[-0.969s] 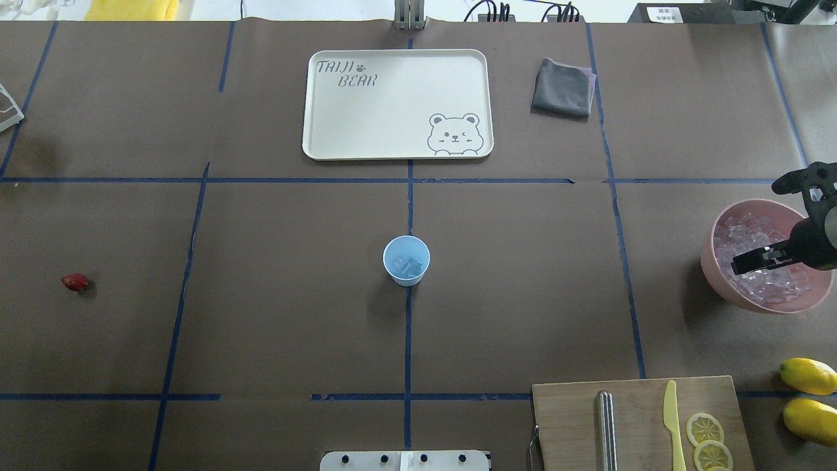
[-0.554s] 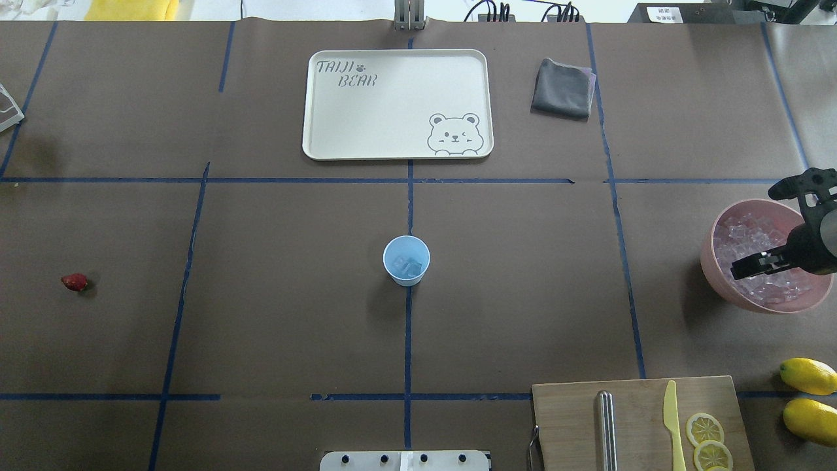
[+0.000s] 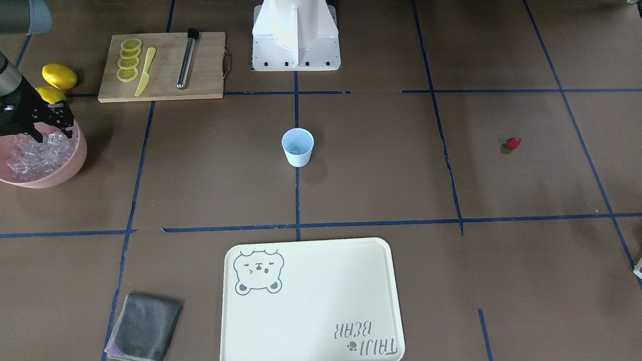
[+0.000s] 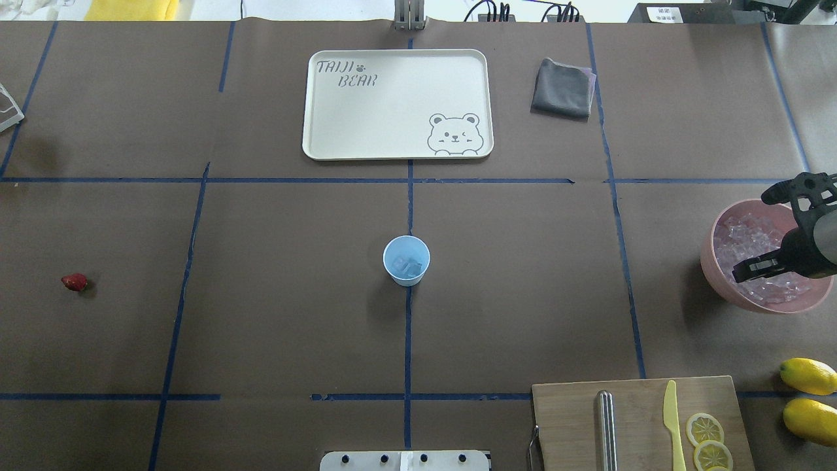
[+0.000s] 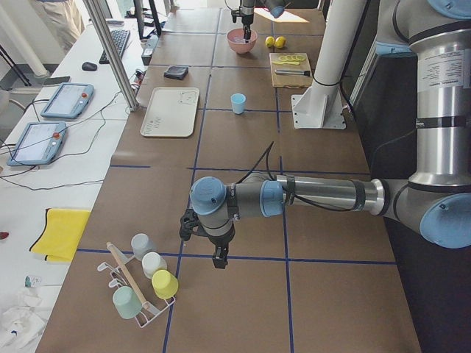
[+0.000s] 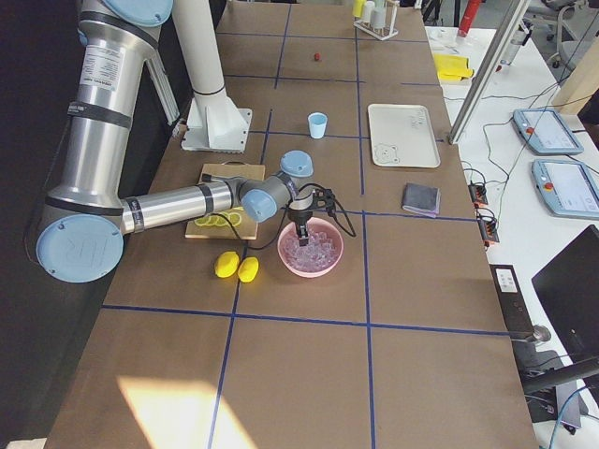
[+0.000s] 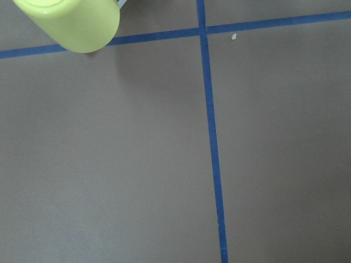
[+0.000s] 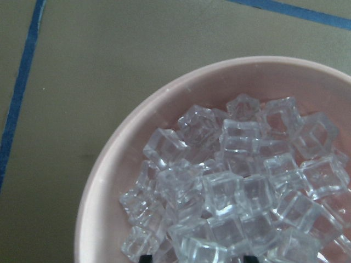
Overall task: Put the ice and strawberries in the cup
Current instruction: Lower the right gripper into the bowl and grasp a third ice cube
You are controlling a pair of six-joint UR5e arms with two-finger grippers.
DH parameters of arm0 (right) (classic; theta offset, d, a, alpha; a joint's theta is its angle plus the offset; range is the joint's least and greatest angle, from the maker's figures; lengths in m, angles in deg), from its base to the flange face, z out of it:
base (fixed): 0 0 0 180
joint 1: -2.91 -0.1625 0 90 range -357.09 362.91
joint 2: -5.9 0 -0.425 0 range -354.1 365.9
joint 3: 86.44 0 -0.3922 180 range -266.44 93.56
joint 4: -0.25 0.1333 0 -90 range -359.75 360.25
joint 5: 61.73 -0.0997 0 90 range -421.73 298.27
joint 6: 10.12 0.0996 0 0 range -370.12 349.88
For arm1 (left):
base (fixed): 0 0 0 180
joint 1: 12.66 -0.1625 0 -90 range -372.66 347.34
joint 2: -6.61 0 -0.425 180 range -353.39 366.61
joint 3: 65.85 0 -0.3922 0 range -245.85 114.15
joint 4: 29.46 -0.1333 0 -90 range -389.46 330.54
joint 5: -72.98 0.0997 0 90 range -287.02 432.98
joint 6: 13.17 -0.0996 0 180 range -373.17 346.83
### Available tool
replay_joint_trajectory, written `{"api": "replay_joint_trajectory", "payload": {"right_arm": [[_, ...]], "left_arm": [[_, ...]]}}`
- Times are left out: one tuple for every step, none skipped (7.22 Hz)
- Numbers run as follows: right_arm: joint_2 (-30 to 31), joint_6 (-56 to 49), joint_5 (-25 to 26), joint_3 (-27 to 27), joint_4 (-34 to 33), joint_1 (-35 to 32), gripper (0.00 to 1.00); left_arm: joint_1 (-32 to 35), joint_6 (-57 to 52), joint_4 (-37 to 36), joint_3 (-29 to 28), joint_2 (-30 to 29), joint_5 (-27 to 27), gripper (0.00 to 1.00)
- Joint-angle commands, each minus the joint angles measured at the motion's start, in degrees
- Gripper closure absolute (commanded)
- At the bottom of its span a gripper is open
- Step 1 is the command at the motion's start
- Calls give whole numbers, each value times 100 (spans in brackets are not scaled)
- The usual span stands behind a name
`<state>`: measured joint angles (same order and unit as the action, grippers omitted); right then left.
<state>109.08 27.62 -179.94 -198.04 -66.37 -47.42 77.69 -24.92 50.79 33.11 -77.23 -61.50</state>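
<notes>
The light blue cup (image 4: 406, 260) stands upright at the table's middle with a few ice cubes (image 4: 410, 267) in it; it also shows in the front view (image 3: 297, 146). The strawberry (image 4: 74, 282) lies alone far to the left. My right gripper (image 4: 742, 269) hangs over the pink bowl (image 4: 711, 261) of ice (image 8: 230, 192), tips down at the cubes. In the right wrist view its two black fingertips (image 8: 145, 257) stand apart, open, with ice between them. My left gripper (image 5: 218, 261) shows only in the exterior left view, far from the cup; it is open.
A cream tray (image 4: 314, 131) and a grey cloth (image 4: 563, 87) lie at the far side. A cutting board (image 4: 569, 418) holds lemon slices, a yellow knife and a metal rod. Two lemons (image 4: 809, 375) lie beside it. A cup rack (image 5: 143, 290) stands near my left gripper.
My right gripper has shifted slightly toward the robot and lower over the bowl of ice. The cup and strawberry have not moved.
</notes>
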Motion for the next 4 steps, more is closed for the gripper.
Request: {"api": "replay_joint_trajectory", "payload": {"right_arm": [[9,-12,0,-46,0,-12,98],[18,-21,-9,-64,9,-21,98],[27,-21,-18,-212,0,-38,98],[88,-30,-18,-431,-35,-160,98]], "left_arm": [[0,5,9,0,0,0,0],[0,6,9,0,0,0,0],[0,-3,9,0,0,0,0],[0,5,9,9,0,0,0]]}}
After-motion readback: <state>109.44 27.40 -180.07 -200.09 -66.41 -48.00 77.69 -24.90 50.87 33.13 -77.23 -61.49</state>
